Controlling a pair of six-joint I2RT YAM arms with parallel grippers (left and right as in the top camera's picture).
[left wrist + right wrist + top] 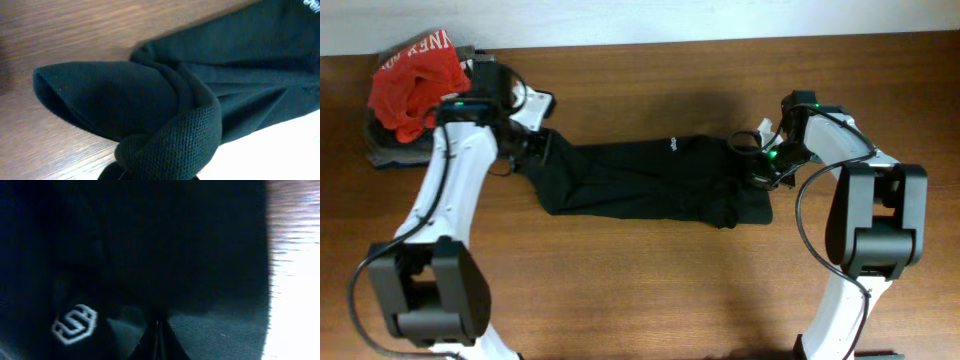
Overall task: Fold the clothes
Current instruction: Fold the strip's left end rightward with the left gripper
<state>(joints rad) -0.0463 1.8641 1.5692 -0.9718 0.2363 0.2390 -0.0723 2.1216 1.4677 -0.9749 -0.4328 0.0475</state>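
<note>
1. The left gripper [532, 143] sits at the left end of the black T-shirt [640, 180]. Its fingers show in the overhead view. In the left wrist view the fabric [170, 140] gathers into a thick roll that rises off the wood to the bottom edge, so the gripper appears clamped on it.
2. The right gripper [762, 165] is at the shirt's right end. Its wrist view is almost filled by dark cloth [150, 255] close to the lens, and the jaws are shut, but I cannot tell whether they hold anything.
3. Only the right wrist view shows the white logo [75, 324] clearly, as a hexagonal emblem. From overhead it is a tiny white mark [673, 143] near the shirt's upper edge.
4. Only the overhead view shows the whole shirt, lying as a long, narrow band between the two grippers across the middle of the wooden table [640, 290].
5. At the far left corner a red garment with white lettering [415, 85] lies on folded grey and dark garments [380, 150], apart from the shirt.
</note>
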